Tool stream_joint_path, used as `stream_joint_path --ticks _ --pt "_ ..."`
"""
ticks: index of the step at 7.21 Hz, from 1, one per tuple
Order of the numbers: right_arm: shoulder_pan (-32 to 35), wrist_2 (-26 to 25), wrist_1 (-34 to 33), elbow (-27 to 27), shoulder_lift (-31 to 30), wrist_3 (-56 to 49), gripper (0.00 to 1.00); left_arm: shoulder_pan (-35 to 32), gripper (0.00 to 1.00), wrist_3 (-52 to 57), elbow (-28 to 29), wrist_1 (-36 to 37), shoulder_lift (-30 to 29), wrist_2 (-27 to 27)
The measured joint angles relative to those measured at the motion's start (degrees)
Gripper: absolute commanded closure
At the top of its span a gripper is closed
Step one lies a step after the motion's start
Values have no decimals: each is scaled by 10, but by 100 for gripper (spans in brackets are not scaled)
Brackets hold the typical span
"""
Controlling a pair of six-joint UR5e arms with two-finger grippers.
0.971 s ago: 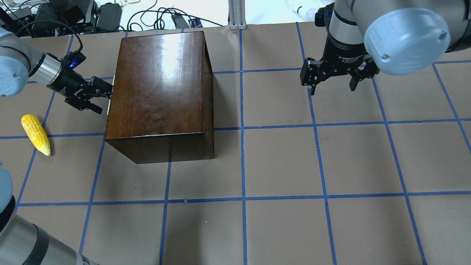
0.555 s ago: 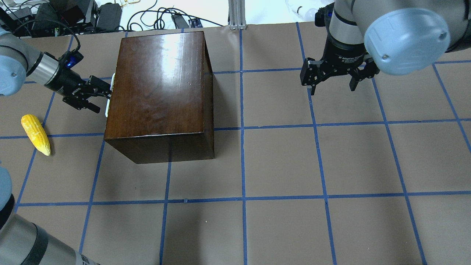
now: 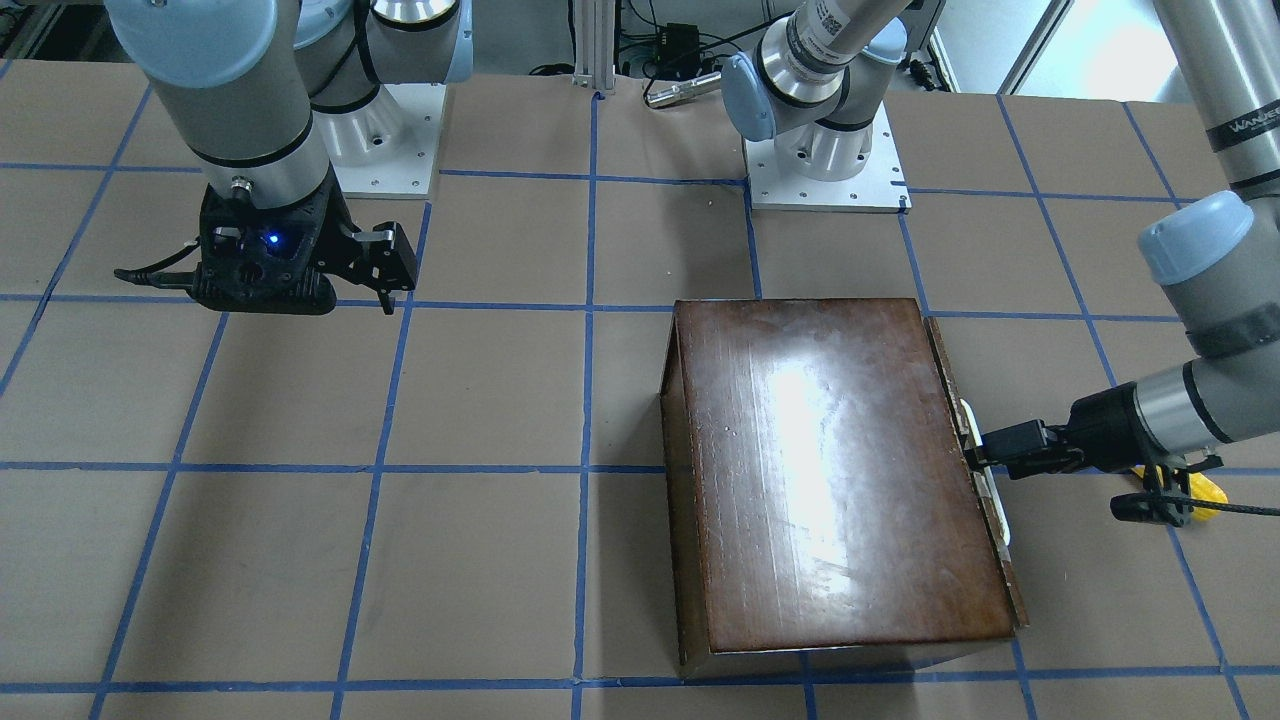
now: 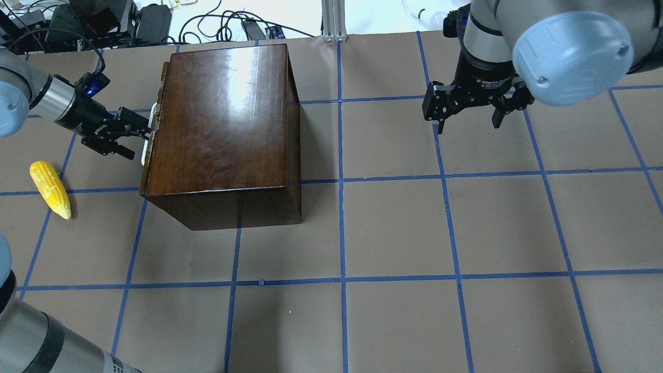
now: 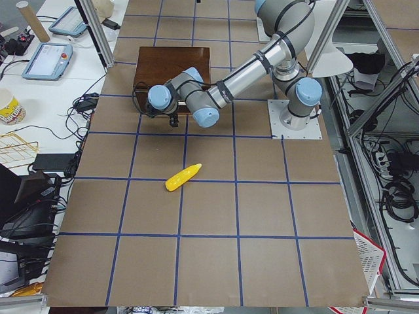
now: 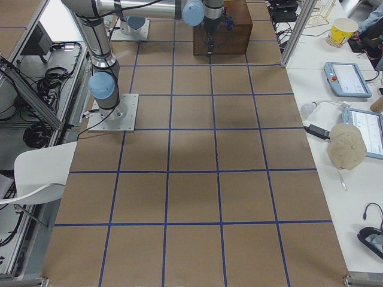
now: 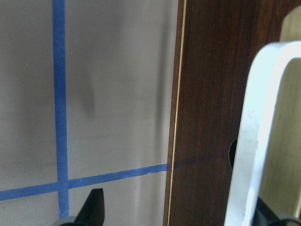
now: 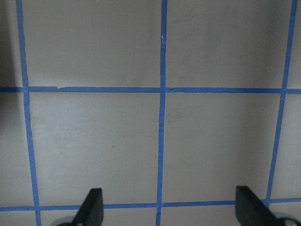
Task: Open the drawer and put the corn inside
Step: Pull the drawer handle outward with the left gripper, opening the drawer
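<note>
Gridded table (image 4: 393, 223), corn (image 4: 50, 189) near left gripper (image 4: 140, 143)

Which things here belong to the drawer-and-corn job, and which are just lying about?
Job: drawer, its handle, box, corn, left gripper at the handle.

Lying about: cables, cup, tablet, cap, all off the mat; right gripper, open over bare table.

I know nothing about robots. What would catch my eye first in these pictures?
Seen from overhead, a glossy dark-brown wooden box stands left of centre, with the left claw hooked on the white handle of its barely open dark-fronted drawer. A bright yellow toy corn cob lies near the table's left edge, and the right claw hangs open and empty at far right.
</note>
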Motion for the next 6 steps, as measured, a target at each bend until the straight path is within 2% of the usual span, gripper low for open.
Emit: stream_joint_path --ticks 6 --pt "0 0 0 0 0 0 0 20 0 6 2 2 -1 0"
